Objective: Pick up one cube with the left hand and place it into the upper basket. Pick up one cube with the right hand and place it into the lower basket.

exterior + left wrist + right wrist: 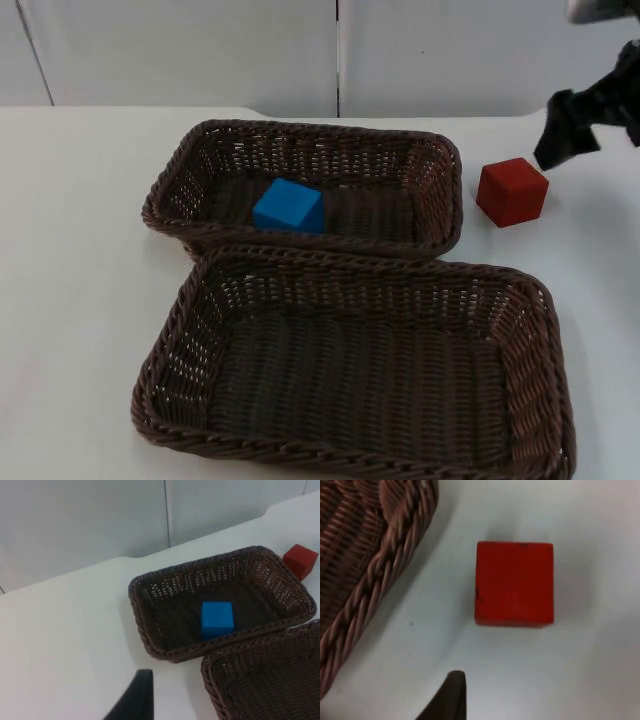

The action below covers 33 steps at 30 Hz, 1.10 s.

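Hovering my right gripper [567, 130] just above and beside the red cube [512, 192], lined up for the grab; can't tell how wide its jaws stand. Red cube sits on the table [80, 250] just right of the upper basket [445, 180], matte, sharp-edged, 1 face scuffed. Blue cube [288, 205] already lies in that basket. Lower basket [545, 330] waits for the red cube. Left gripper [131, 702] waits back; jaw state unclear.

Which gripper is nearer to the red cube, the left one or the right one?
Right. The right gripper hangs just beside the red cube on the table, apart from it. The left gripper waits far off, beyond the upper basket from the cube.
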### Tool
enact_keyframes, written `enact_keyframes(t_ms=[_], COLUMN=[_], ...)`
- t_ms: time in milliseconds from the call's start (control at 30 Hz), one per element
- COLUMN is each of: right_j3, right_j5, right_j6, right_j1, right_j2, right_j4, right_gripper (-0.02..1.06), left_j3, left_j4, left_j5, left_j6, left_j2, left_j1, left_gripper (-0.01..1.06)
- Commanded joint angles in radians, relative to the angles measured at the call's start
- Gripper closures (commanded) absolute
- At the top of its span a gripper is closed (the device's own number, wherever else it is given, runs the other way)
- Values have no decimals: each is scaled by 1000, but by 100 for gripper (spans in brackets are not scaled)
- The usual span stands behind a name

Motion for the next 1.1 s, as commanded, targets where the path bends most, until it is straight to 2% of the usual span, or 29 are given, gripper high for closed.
enact_keyframes(t_ms=[0, 100, 333, 633, 1000, 1067], right_j3=[-38, -72, -129, -129, -129, -129], right_j5=[-9, -14, -129, -264, -304, -304], right_j6=[-24, -43, -44, -44, -41, -41], right_j1=[19, 42, 62, 61, 62, 62], right_j2=[42, 86, 199, 254, 273, 273], right_j4=[24, 17, 17, 14, 45, 56], right_gripper=[0, 0, 0, 0, 15, 23], left_j3=[6, 6, 6, 6, 6, 6], left_j4=[8, 8, 9, 9, 9, 9], left_j5=[1, 1, 3, 3, 1, 1], left_j6=[-5, -5, -5, -5, -5, -5], left_j2=[-5, -5, -5, -5, -5, -5], left_j1=[-2, -2, -2, -2, -2, -2], left_gripper=[0, 0, 0, 0, 0, 0])
